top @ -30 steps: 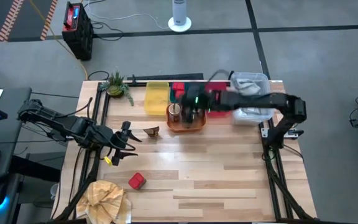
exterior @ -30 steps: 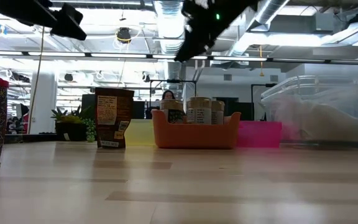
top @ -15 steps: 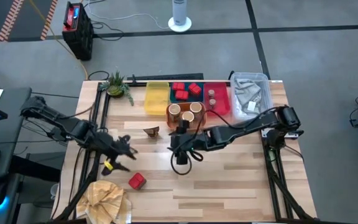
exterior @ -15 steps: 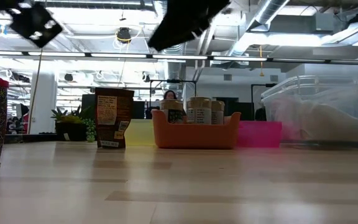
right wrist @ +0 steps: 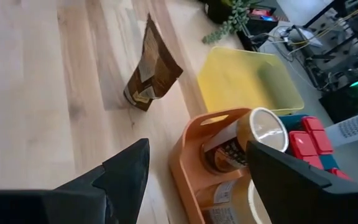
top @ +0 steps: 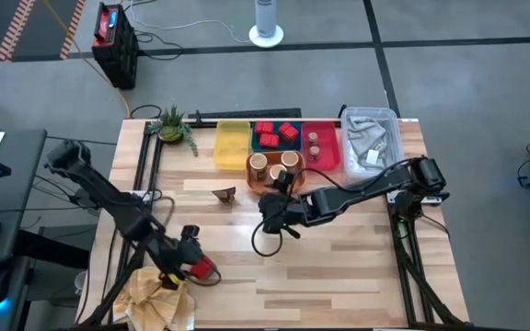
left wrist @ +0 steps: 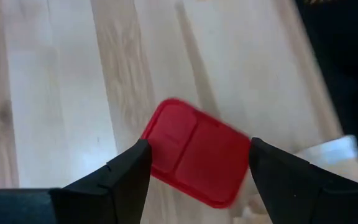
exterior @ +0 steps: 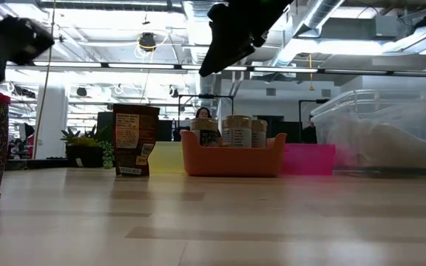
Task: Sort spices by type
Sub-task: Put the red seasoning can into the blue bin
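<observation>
orange tray (top: 267, 185): tan jars (top: 274, 162) | blue tray (top: 270, 145): red tins (top: 278, 132) | left gripper (top: 186, 258) jaws spread astride red tin (left wrist: 194, 151) (near front-left corner) | right gripper (top: 275, 208) jaws spread, empty

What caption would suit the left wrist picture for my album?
Left claw, open, poised over a red tin lying on the wooden table.

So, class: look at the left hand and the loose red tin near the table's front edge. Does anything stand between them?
Nothing visible does. The left hand is open above the red tin, its fingers either side of it in the wrist view, with bare table and the edge of the cloth around. The cloth lies beside the tin, not between.
</observation>
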Robot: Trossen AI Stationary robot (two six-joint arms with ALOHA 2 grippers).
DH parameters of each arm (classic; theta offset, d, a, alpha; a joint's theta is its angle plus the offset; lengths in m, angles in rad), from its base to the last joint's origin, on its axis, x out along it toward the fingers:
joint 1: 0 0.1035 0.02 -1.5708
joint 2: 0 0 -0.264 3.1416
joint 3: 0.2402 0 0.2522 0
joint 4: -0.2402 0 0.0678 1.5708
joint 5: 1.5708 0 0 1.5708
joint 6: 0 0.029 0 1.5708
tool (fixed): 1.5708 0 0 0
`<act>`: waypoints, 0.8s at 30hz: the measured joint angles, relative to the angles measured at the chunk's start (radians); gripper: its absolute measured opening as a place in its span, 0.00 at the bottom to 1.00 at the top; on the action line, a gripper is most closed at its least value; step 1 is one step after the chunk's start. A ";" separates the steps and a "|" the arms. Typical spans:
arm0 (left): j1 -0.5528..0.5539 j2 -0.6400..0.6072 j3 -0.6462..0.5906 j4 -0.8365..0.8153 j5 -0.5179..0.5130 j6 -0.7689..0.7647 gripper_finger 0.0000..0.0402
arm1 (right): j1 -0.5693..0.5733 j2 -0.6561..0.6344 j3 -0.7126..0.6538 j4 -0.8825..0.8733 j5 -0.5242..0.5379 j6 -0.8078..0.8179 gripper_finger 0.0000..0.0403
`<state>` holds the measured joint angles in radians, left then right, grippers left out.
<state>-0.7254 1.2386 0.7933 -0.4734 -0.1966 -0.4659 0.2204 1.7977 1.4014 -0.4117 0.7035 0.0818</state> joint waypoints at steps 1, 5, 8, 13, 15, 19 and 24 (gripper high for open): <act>0.000 0.026 0.000 0.004 -0.005 0.001 0.63 | 0.000 0.000 0.000 0.001 0.007 -0.001 0.74; 0.004 0.092 0.005 0.036 -0.061 0.040 0.63 | 0.000 -0.001 0.000 0.002 0.008 -0.002 0.74; 0.020 0.103 0.005 0.053 -0.112 0.089 0.63 | 0.000 -0.001 0.000 0.005 0.009 -0.002 0.74; 0.071 0.100 0.001 0.088 -0.196 0.210 0.63 | 0.000 -0.006 0.000 0.010 0.009 -0.002 0.74; 0.096 0.103 0.000 0.088 -0.268 0.261 0.63 | 0.000 -0.008 0.000 0.011 0.010 -0.001 0.74; 0.144 0.106 -0.003 0.133 -0.442 0.358 0.63 | 0.000 -0.014 0.000 0.009 0.010 -0.001 0.74; 0.146 0.047 -0.002 0.246 -0.438 0.507 0.63 | 0.009 -0.035 0.000 0.002 0.009 0.004 0.74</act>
<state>-0.5798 1.2853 0.7910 -0.2270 -0.6349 0.0407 0.2292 1.7622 1.4014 -0.4096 0.7129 0.0861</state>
